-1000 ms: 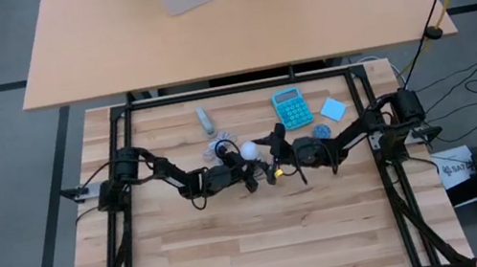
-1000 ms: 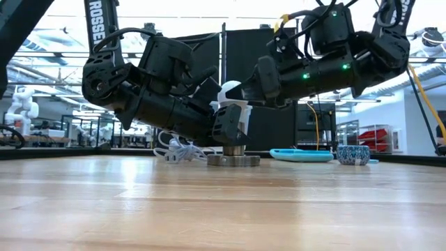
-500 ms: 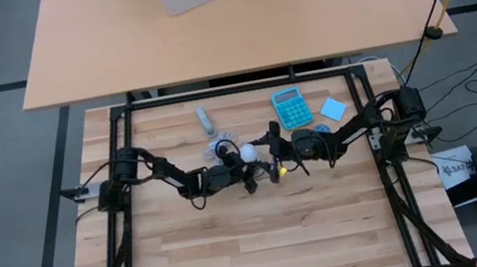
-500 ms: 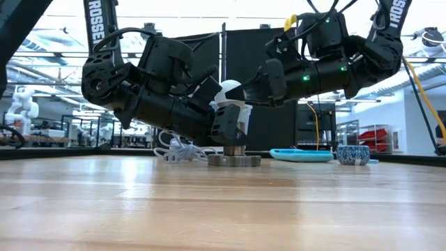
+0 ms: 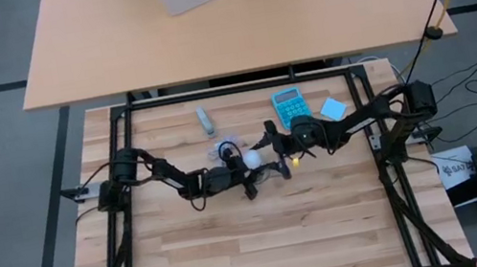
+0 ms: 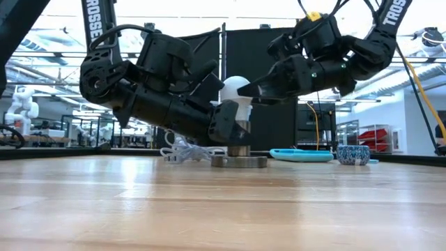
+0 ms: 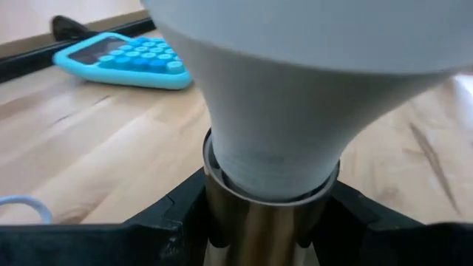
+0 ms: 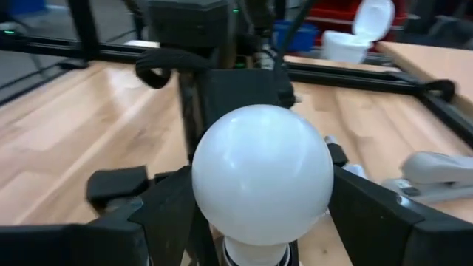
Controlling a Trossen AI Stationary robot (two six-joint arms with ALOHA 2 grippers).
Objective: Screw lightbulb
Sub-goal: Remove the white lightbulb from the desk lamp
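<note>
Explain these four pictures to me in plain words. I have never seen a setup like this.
Two dark robot arms work at a wooden table. One picture looks straight down from above, one looks level across the tabletop, and two come from small cameras on each arm's wrist.

In the middle, a white lightbulb stands upright in a metal socket on a round grey base. The left gripper is closed around the socket just under the bulb, steadying it. The right gripper reaches in from the other side with a finger on each side of the bulb's round head; whether it is actually gripping is not clear.

Also on the table: a turquoise calculator, a coiled white cable, a blue pad, a small patterned bowl and a grey stapler.
</note>
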